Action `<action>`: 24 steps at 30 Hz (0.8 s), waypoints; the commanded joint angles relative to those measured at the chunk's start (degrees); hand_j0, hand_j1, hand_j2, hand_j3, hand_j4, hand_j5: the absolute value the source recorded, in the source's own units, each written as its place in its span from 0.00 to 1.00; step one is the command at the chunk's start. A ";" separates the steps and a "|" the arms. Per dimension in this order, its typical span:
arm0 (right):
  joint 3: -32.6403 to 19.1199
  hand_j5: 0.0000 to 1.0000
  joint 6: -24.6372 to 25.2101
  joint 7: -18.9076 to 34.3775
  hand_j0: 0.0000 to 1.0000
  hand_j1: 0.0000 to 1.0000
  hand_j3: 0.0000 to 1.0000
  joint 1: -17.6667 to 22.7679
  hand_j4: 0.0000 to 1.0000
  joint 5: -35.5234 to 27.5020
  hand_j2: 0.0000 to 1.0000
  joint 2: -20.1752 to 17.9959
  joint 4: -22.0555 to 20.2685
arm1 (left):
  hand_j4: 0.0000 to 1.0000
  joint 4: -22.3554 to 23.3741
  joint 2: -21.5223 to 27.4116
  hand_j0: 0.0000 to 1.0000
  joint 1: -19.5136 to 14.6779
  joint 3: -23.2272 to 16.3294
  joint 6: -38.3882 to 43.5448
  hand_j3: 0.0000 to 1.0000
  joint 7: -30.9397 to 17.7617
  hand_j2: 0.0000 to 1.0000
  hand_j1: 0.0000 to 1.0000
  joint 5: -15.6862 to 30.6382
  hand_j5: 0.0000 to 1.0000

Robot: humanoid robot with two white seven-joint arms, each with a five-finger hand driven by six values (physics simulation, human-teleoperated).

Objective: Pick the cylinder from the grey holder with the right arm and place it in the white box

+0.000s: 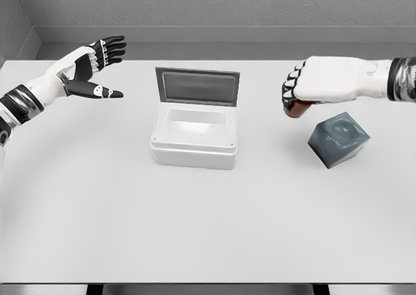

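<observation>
My right hand [300, 95] hovers above the table, left of and above the grey holder [338, 139], with its fingers curled around a reddish-brown cylinder [296, 110] whose lower end peeks out beneath the fist. The holder is a dark grey cube with a round recess on top, tilted on the table and empty. The white box [194, 138] stands at the table's middle with its lid raised at the back and its inside bare. The hand is to the right of the box, well apart from it.
My left hand [97, 67] hangs open at the far left above the table, fingers spread. The white table [195, 230] ends at a dark front edge at the bottom; a grey wall runs behind.
</observation>
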 commanded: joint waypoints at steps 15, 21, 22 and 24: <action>0.56 0.50 0.15 0.01 0.50 0.50 0.50 -0.79 0.50 -0.03 0.50 6.19 0.10 | 1.00 -0.04 0.06 1.00 0.00 0.07 0.02 1.00 0.00 1.00 1.00 0.34 1.00; 0.65 0.50 0.15 0.01 0.50 0.50 0.50 -1.49 0.50 0.23 0.50 8.22 0.10 | 1.00 -0.04 0.06 1.00 0.00 0.07 0.02 1.00 0.00 1.00 1.00 0.34 1.00; 0.65 0.50 0.15 0.01 0.50 0.50 0.50 -1.58 0.50 0.23 0.50 8.39 0.19 | 1.00 -0.04 0.06 1.00 0.00 0.15 0.02 1.00 0.00 1.00 1.00 0.34 1.00; 0.65 0.50 0.15 0.01 0.50 0.50 0.50 -1.58 0.50 0.23 0.50 9.01 0.19 | 1.00 -0.04 -0.03 1.00 0.09 0.15 0.02 1.00 0.00 1.00 1.00 0.34 1.00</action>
